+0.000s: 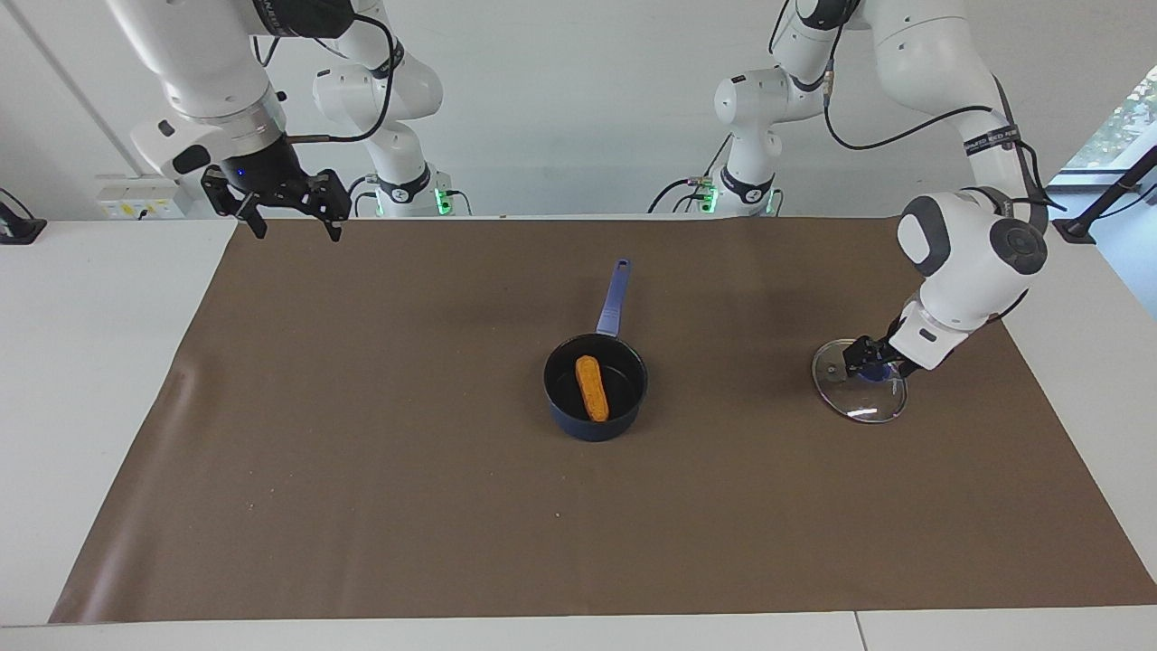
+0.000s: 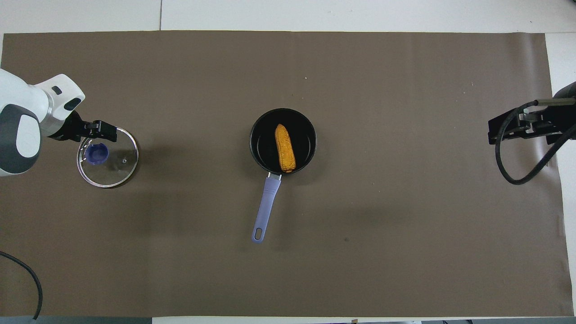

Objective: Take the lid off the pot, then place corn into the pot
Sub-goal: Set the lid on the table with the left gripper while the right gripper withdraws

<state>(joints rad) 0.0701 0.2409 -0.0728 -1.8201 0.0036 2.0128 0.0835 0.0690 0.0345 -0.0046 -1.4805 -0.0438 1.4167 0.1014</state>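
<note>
We begin at the right arm's end of the table [image 1: 81, 380], which a brown paper sheet [image 2: 405, 247] covers from one arm's end to the other.

1. Right gripper [image 1: 291, 217]. We see it raised over the sheet's edge at the right arm's end of the table. Its two fingers stand well apart, with nothing between them. In the overhead view it [image 2: 522, 126] enters from the side as a dark block trailing a looped black cable [image 2: 510, 166].

2. Pot [image 1: 596, 387]. We find it near the middle of the sheet, uncovered. Its long handle [image 2: 265, 208] points toward the robots.

3. Corn [image 1: 592, 387]. It lies inside the pot [image 2: 283, 141], on the dark bottom, lengthwise along the line of the handle.

4. Lid [image 1: 859, 382]. It rests on the sheet toward the left arm's end of the table, well apart from the pot and about as far from the robots. In the overhead view the lid [image 2: 108, 157] lies flat, knob [image 2: 97, 153] upward.

5. Left gripper [image 1: 870, 363]. We see it over the lid, pointing straight down, with its fingertips above the knob; in the overhead view the left gripper [image 2: 96, 135] sits just beside the knob, over the glass. The fingers stand clear of the knob.
</note>
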